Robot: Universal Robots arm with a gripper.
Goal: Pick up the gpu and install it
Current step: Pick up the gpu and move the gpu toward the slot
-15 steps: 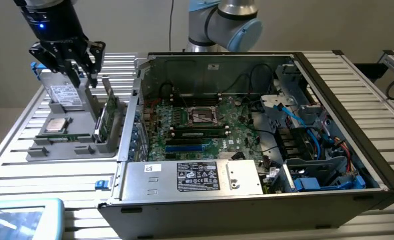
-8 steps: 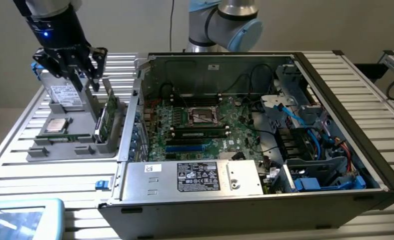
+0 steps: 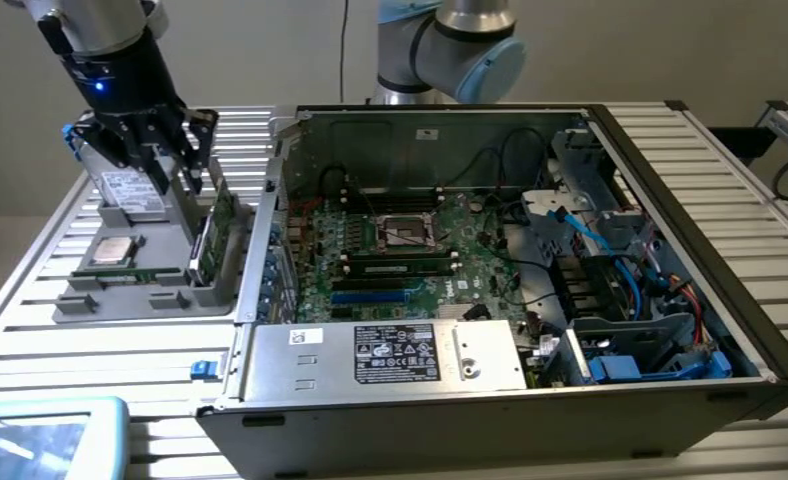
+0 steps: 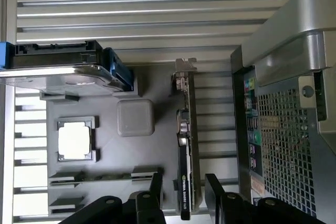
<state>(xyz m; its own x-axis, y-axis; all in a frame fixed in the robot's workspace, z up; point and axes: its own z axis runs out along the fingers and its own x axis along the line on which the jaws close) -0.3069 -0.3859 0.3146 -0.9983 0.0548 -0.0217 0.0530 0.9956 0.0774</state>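
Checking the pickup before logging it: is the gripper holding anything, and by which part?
Nothing is held; the open gripper hangs over the upright gpu.

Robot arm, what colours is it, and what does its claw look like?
The arm is made of round silver tubes, with a pale blue cap on one joint. Near its end it turns black, with a small blue light glowing on it. The claw is black too, with dark straight fingers.

I work in a robotics lab set up for computer assembly. An open computer case [image 3: 474, 425] sits on a slatted metal table [image 3: 74, 350], a grey parts tray [image 3: 134, 305] lies just beside the case, and my arm's base [image 3: 441, 45] stands behind it.
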